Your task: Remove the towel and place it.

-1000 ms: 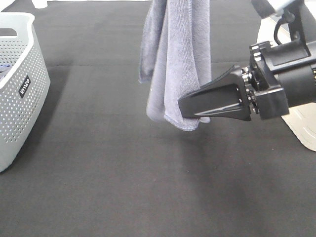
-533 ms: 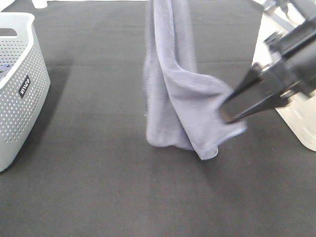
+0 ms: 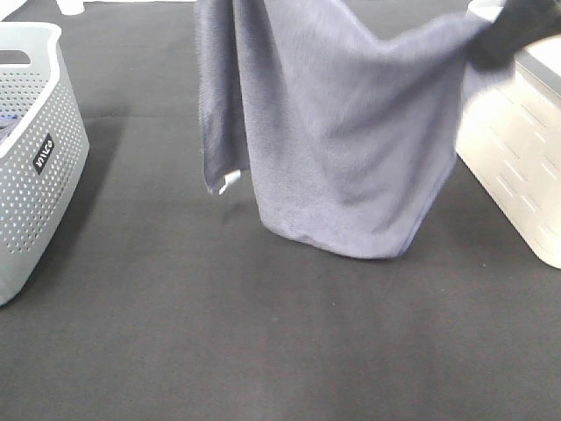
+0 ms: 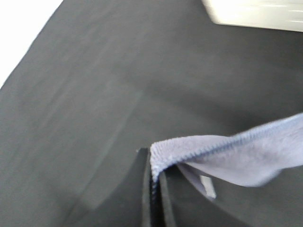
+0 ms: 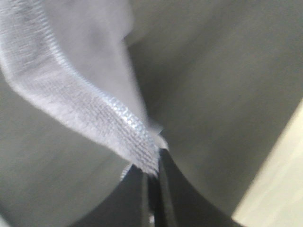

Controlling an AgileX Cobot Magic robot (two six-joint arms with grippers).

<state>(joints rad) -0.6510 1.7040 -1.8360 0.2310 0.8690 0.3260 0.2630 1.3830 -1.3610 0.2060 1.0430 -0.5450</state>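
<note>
The greyish-lavender towel [image 3: 342, 132] hangs spread in the air above the black table, its lower fold clear of the surface. A small white tag [image 3: 230, 182] shows at its lower left corner. My right gripper [image 3: 513, 35] is blurred at the top right of the high view, shut on the towel's upper right corner. In the right wrist view the right gripper [image 5: 154, 177] pinches the towel's hem [image 5: 94, 113]. My left gripper [image 4: 155, 182] is shut on another hemmed corner [image 4: 199, 153]; it is out of the high view, above its top edge.
A grey perforated basket [image 3: 35, 158] stands at the left edge. A white basket [image 3: 517, 149] stands at the right edge, under my right gripper. The black table [image 3: 263, 351] lies below and in front of the towel.
My right gripper has pulled the towel corner up and to the right. The towel has gone from a bunched hanging fold to a wide spread sheet, and the tag has come into view.
</note>
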